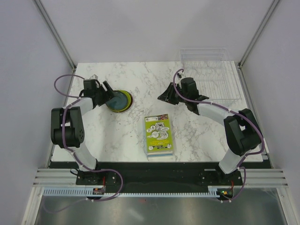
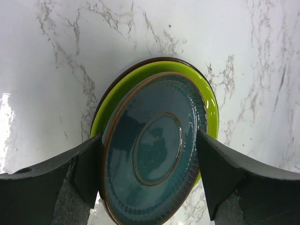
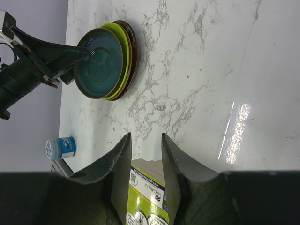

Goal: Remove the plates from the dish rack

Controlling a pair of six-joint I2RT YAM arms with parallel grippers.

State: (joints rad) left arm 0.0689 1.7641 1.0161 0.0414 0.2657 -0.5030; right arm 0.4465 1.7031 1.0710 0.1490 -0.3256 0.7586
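Observation:
Three plates are stacked on the marble table at the left: a teal plate with a brown rim [image 2: 154,150] [image 1: 118,99] on top, a lime-green plate [image 2: 140,75] under it, and a dark red-brown plate [image 3: 132,47] at the bottom. My left gripper [image 2: 148,135] [image 1: 108,91] is open, with one finger on each side of the teal plate. The clear dish rack [image 1: 206,51] stands at the back right, and I see no plates in it. My right gripper [image 3: 146,136] [image 1: 166,97] hovers over the table between rack and stack, jaws apart and empty.
A lime-green book [image 1: 158,136] [image 3: 150,197] lies flat near the front middle of the table, below the right gripper. A small blue-and-white container [image 3: 61,148] stands near the table's left edge. Grey walls close in both sides.

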